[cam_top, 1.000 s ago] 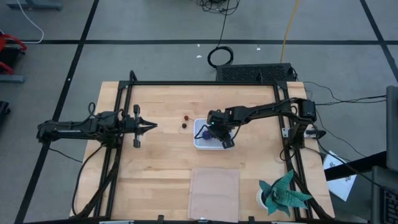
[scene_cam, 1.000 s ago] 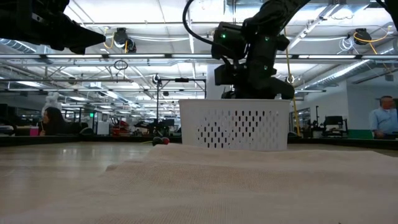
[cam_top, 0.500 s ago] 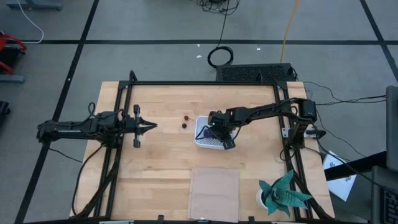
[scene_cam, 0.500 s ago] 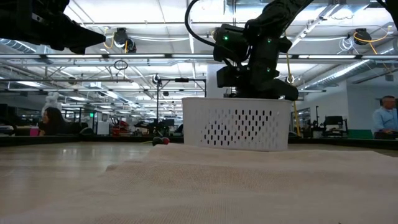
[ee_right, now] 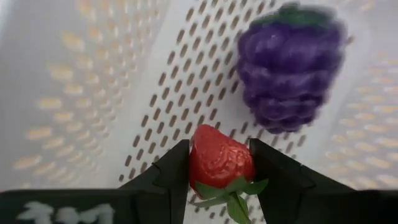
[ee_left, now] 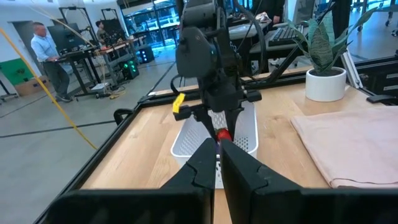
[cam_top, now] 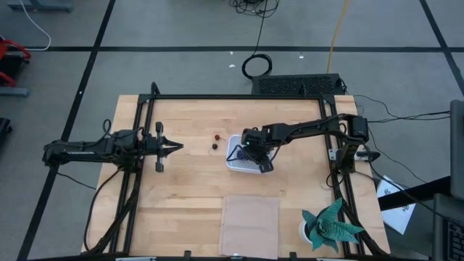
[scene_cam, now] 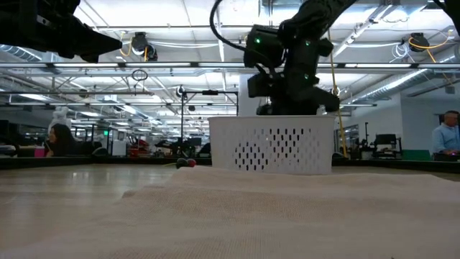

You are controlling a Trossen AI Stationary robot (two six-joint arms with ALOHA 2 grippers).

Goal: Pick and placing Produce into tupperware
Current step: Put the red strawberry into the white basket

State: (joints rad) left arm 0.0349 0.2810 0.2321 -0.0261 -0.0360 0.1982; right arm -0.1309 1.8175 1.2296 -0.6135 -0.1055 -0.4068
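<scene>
Between your right gripper's (ee_right: pixel 219 163) two dark fingers (ee_right: pixel 166 177), a red strawberry (ee_right: pixel 221 158) is being pinched by its sides, green leaves trailing back toward the wrist, so it should drop clear once you are letting go. Just past the fingertips, the purple grape bunch (ee_right: pixel 287 68) is lying on the perforated floor of the white tupperware (ee_right: pixel 93 81); you are holding the berry low inside the walls, beside the grapes and not over them, probably so it is not landing on top and rolling. Farther out, two small berries (cam_top: pixel 215 141) are waiting on the wooden table (cam_top: pixel 188 188), off the tupperware's side nearest the other arm. Well apart from all this, your left gripper (cam_top: pixel 174 146) is idling over the table's edge, its fingers (ee_left: pixel 249 171) pressed together on nothing.
</scene>
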